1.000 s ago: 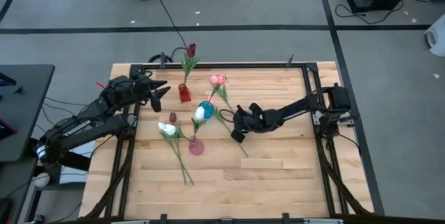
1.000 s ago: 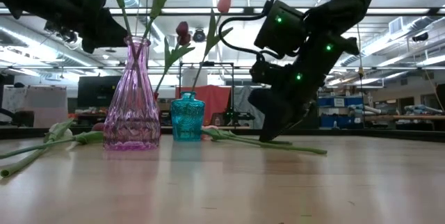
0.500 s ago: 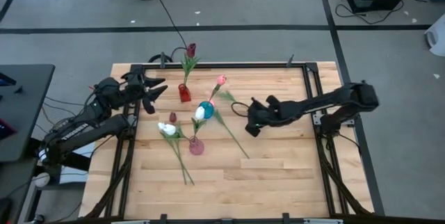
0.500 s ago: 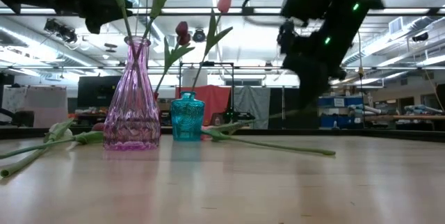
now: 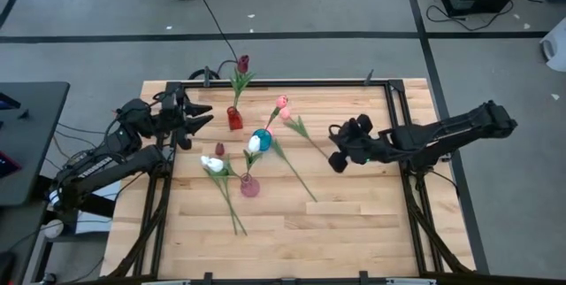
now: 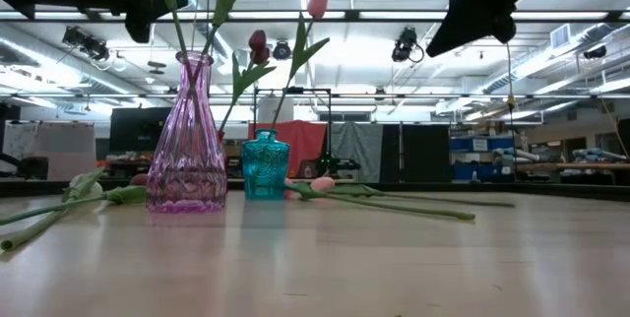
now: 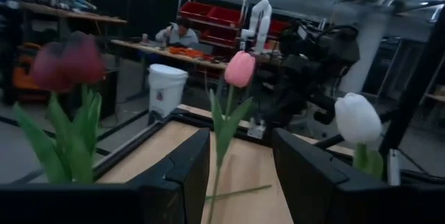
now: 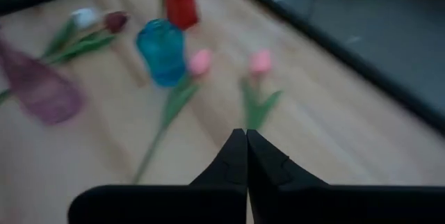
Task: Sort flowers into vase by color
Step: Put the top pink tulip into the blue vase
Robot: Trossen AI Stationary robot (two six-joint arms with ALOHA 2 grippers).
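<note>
Flowers lie now on the table (image 5: 354,223) beside the teal vase (image 5: 262,137): one pink tulip (image 5: 289,116) with its stem toward my right gripper (image 5: 337,158), and a second pink tulip (image 8: 199,62) just beside that vase. A second ago my right gripper was low over these stems; it has now pulled back and lifted (its fingers pressed together, holding nothing). So I judge this pink tulip was released, not placed. The pink vase (image 5: 250,185) has no pink flower that I can see. My left gripper (image 5: 196,119), spread apart and empty, hovers near the red vase (image 5: 234,119).
</note>
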